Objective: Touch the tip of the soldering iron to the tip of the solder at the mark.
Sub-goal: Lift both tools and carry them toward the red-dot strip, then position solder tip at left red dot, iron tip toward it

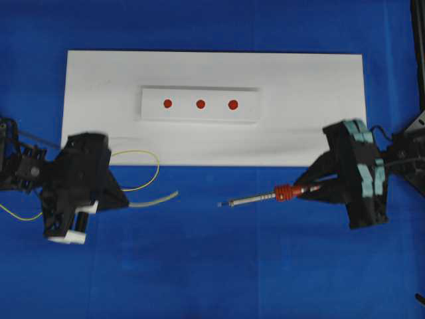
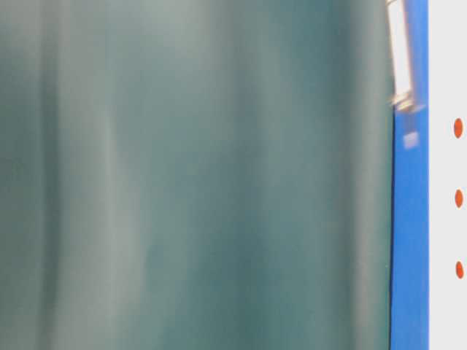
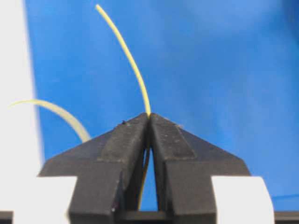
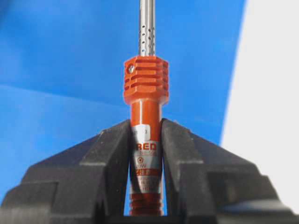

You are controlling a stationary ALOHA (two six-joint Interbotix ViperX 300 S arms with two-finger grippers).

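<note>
My right gripper (image 1: pixel 312 189) is shut on the red-orange handle of the soldering iron (image 1: pixel 284 193). The iron lies nearly level over the blue cloth, its silver shaft pointing left to the tip (image 1: pixel 221 204). In the right wrist view the jaws (image 4: pixel 145 125) clamp the handle (image 4: pixel 145 88). My left gripper (image 1: pixel 125 198) is shut on the thin yellow solder (image 1: pixel 154 167), whose free end (image 1: pixel 174 195) sticks out to the right, apart from the iron's tip. In the left wrist view the solder (image 3: pixel 134 70) rises from the shut fingertips (image 3: pixel 149 116). Three red marks (image 1: pixel 200 104) sit on a white strip, beyond both tips.
The white strip lies on a large white board (image 1: pixel 319 119) over blue cloth (image 1: pixel 219 266). The solder's loose loop trails onto the board's front edge and out behind the left arm. The table-level view is mostly blocked by a blurred dark shape (image 2: pixel 190 175); the marks (image 2: pixel 459 198) show at its right edge.
</note>
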